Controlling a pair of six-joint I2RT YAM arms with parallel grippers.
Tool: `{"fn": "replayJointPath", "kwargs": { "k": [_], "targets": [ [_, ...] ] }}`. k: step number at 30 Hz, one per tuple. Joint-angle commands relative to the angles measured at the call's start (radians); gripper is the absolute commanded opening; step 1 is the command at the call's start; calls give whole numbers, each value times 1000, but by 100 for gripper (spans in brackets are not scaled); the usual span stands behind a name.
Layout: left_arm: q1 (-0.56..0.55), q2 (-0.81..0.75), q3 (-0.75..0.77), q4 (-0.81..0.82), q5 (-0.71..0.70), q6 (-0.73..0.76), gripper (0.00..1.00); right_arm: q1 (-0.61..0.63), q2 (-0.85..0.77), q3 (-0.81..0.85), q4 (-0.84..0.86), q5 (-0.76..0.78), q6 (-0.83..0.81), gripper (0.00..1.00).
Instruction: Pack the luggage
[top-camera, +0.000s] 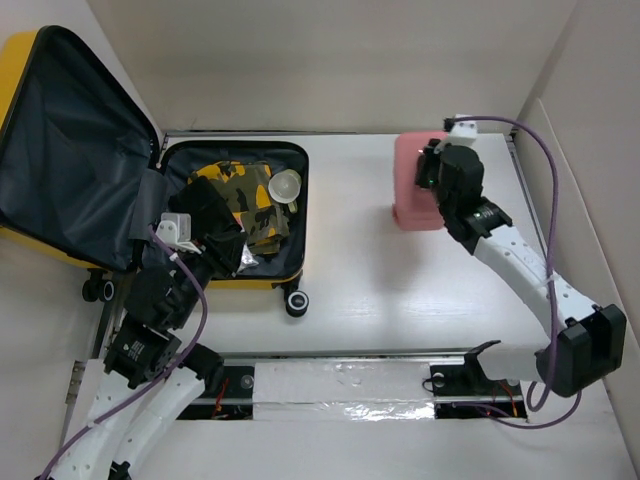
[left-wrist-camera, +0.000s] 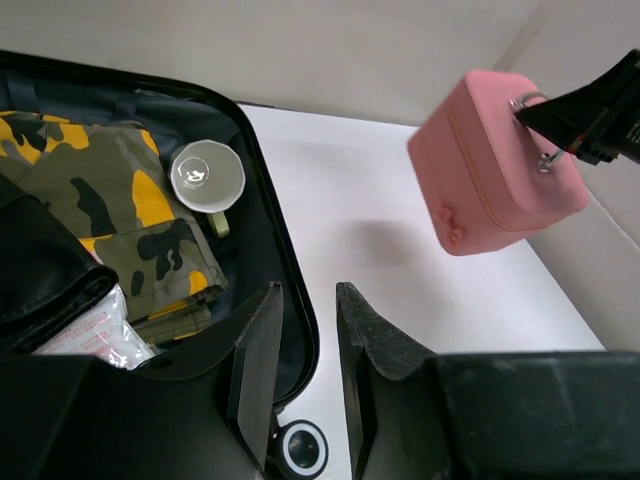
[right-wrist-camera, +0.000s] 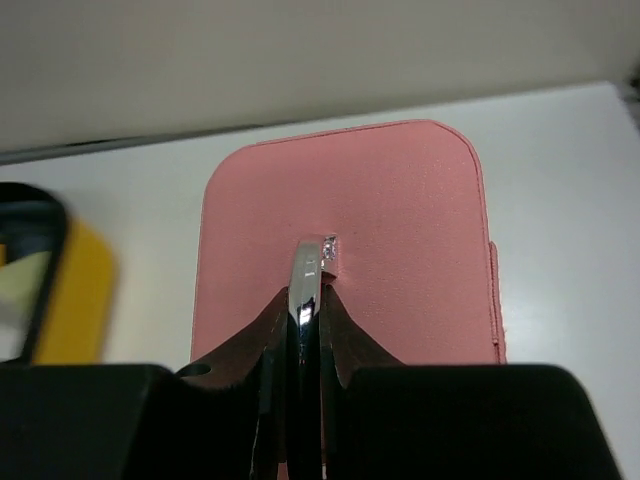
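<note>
One luggage, right end effector gripping one pink case, left end effector parted

Your left arm rises from its base at the lower left with the wrist bent forward. Its left gripper has the fingers a narrow way apart and, as far as the wrist view shows, nothing between them. Your right arm stretches diagonally up and inward from the lower right, and its right gripper is pinched tight on a thin metal handle.
</note>
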Motion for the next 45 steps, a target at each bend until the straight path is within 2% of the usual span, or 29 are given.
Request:
{"fn": "replayJointPath", "kwargs": {
  "k": [1,4,7,8,11,14,15,20,24,27,30,33,37,40,45],
  "targets": [
    [1,-32,-5,45,-35,6,26,154,1,132,136,-75,-4,0],
    [1,-55,-8,47,-64,-2,27,277,98,192,208,-144,31,0],
    [1,-80,-8,45,-86,-6,28,360,253,334,249,-213,69,0],
    [1,-86,-11,45,-91,-9,28,380,293,430,251,-233,79,0],
    [1,-107,-14,47,-115,-14,29,463,460,584,240,-247,79,0],
    [1,-118,-14,42,-117,-15,29,509,673,867,182,-244,72,0],
    [1,-120,-14,40,-118,-15,29,521,673,905,182,-266,86,0],
    [1,-123,-14,40,-117,-17,30,521,836,1003,272,-454,261,0],
    [1,-120,-15,47,-112,-15,30,555,873,1025,297,-443,313,0],
    [1,-118,-14,48,-111,-17,30,566,916,1072,364,-506,365,0],
    [1,-120,-12,47,-126,-15,30,584,986,1201,407,-575,443,0],
    [1,-130,-12,40,-143,-20,30,604,1012,1262,465,-621,519,0],
    [1,-156,-15,47,-164,-25,30,613,1002,1214,517,-619,594,0],
    [1,-175,-20,51,-175,-28,30,613,1020,1137,622,-667,746,0],
    [1,-184,-18,43,-193,-34,30,580,1171,1140,672,-679,960,0]
  ]
}}
